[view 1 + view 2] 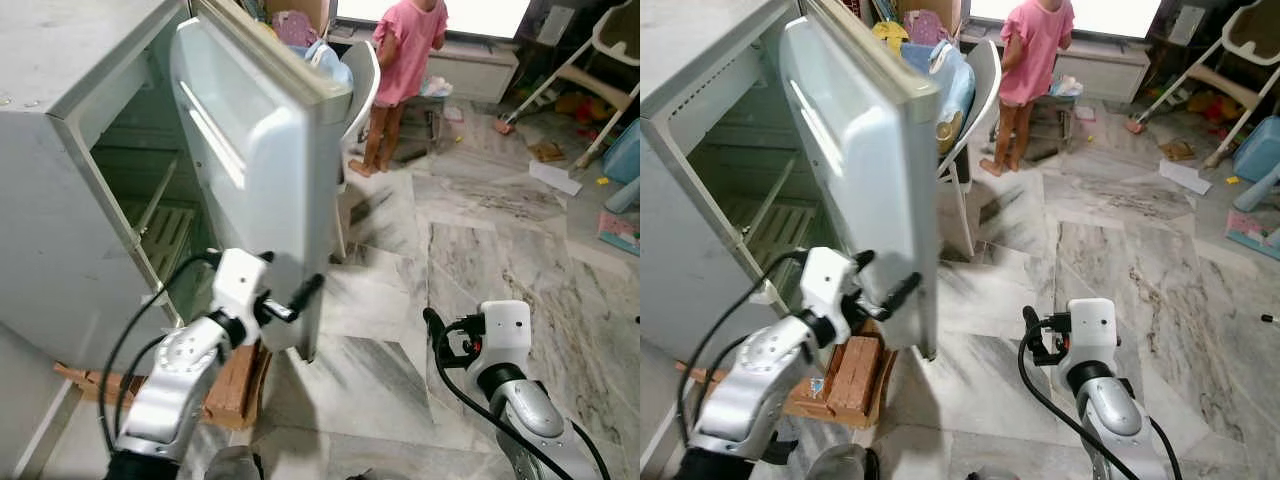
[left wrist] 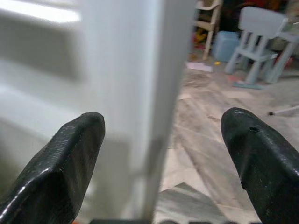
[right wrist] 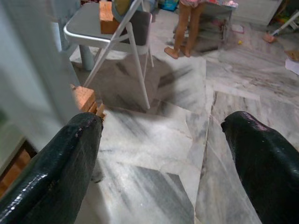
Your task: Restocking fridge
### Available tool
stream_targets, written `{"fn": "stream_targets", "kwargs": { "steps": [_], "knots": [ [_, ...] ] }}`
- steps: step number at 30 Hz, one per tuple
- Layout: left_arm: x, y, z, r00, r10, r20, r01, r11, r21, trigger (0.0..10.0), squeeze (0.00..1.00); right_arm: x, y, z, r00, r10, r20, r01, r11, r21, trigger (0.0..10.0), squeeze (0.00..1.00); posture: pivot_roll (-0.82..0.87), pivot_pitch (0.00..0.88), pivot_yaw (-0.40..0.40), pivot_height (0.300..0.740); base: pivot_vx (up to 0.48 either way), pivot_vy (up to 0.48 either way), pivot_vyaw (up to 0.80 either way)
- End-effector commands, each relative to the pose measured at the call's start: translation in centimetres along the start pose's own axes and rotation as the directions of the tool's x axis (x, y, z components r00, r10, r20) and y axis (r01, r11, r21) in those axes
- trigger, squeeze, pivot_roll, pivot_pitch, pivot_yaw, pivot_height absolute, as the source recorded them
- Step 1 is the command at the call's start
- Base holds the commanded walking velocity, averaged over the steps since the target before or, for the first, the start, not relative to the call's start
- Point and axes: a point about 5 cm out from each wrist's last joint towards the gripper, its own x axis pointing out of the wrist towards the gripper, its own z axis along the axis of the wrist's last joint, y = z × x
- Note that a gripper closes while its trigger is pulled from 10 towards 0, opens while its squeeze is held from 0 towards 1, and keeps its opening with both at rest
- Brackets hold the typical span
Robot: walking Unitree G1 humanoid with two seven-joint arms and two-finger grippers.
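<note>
Fridge (image 1: 60, 150) door (image 1: 262, 150) is straddled at its lower free edge by the spread fingers of the left gripper (image 1: 300, 297).
Nothing is grasped by the right gripper (image 3: 163, 154), held with jaws apart above the marble floor (image 1: 480, 260); a chair (image 1: 975, 110) and a person (image 1: 403, 60) are seen beyond the door.

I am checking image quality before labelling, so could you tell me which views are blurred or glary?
Left wrist view: fridge door soft, close to the open left pincer. Right wrist view: fridge edge smeared. Eye views: sharp, with window glare at the top.
</note>
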Motion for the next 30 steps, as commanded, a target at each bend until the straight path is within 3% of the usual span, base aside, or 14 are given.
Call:
{"fn": "stream_targets", "kwargs": {
  "steps": [1,18,22,30],
  "knots": [
    [0.0,0.3,0.0,1.0,0.018,-0.01,-0.018,1.0,0.004,10.0,0.0,0.1,-0.1,0.2,1.0,-0.008,0.013,0.008,1.0,-0.003,10.0,0.0,0.13,0.0,-0.061,0.74,0.0,-0.435,0.0],
    [-0.4,0.2,-1.0,0.999,0.021,-0.043,-0.02,0.999,0.033,10.0,0.0,1.8,0.0,0.9,0.999,0.012,0.049,-0.011,0.999,-0.03,10.0,0.0,0.14,0.0,-0.068,0.74,0.0,-0.443,0.0],
    [-0.6,0.8,-1.5,0.996,0.064,-0.062,-0.06,0.996,0.067,10.0,0.0,2.2,0.1,1.4,0.997,0.019,0.071,-0.016,0.999,-0.044,10.0,0.0,0.13,0.0,-0.068,0.74,0.33,-0.341,0.0],
    [-0.7,2.4,-2.0,0.984,0.156,-0.084,-0.149,0.985,0.087,10.0,0.0,2.9,0.4,1.9,0.995,0.011,0.096,-0.007,0.999,-0.046,10.0,0.0,0.13,0.0,-0.067,0.74,0.472,0.0,0.0]
  ]
}}
